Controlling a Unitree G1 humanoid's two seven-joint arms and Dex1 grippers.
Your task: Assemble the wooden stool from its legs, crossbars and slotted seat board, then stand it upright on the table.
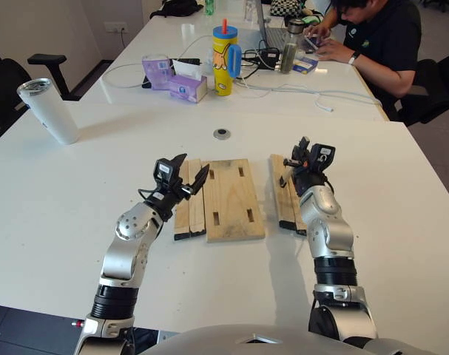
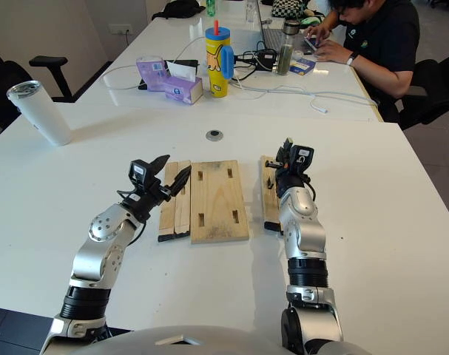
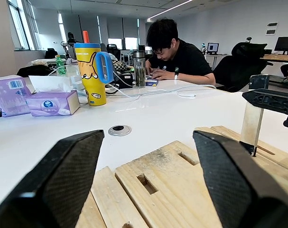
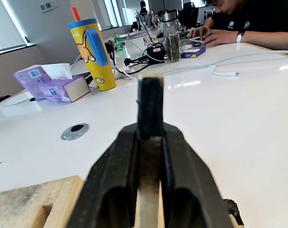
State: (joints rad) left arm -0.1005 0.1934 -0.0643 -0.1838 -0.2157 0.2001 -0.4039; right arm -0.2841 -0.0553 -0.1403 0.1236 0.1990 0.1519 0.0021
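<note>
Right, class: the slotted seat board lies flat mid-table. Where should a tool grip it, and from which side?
Probably from above at its right long edge: the seat board lies flat, looks too wide to span, and its left edge sits close against the wooden strips. Drop one finger of the tool into a right-hand slot, the other into the bare gap outside that edge.

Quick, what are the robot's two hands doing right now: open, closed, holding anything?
Left hand: open, holding nothing.
Right hand: closed on a wooden piece.
</note>
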